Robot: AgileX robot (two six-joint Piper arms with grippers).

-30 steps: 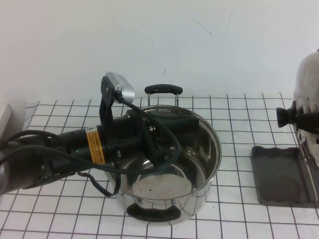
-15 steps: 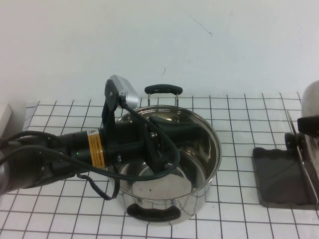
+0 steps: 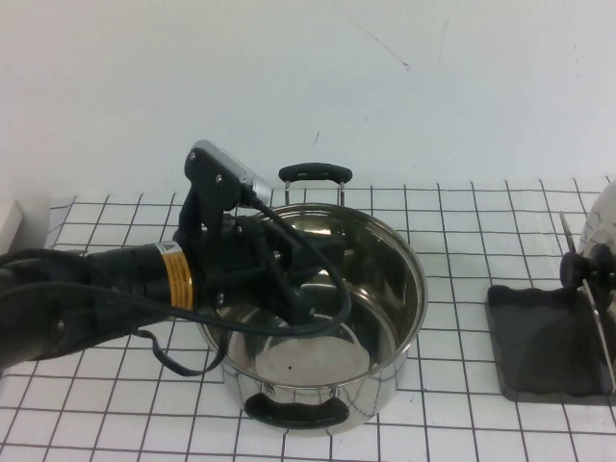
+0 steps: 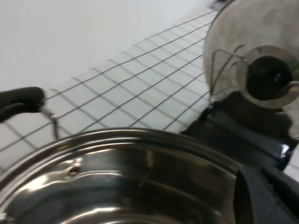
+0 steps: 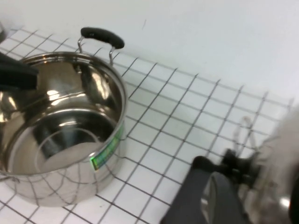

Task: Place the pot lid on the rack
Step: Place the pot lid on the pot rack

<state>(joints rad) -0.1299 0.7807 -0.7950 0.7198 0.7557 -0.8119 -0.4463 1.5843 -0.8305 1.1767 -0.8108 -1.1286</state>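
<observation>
Deep shiny steel pot [image 3: 322, 322] with two black handles sits centre of the white grid-lined table [image 3: 462, 241], open and uncovered; far handle at 12 o'clock, near handle at 6.

Left gripper [image 3: 322, 252] reaches in from 9 o'clock, its black body lying over the pot's rim and its tips above the pot mouth. Its fingers are together.

Small dark grey rectangular rack [image 3: 544, 339] with wavy edge and thin upright wire bars sits at 3 o'clock of the pot, well apart from it.

Round shiny stainless steel pot lid [image 4: 254, 56] with black centre knob stands on edge at the rack, against the wire bars, at the table's right edge; only its rim and knob show from above [image 3: 599, 245].

Right gripper [image 5: 222, 198] is near the rack and lid, seen only as a dark blurred mass; finger state cannot be told.
</observation>
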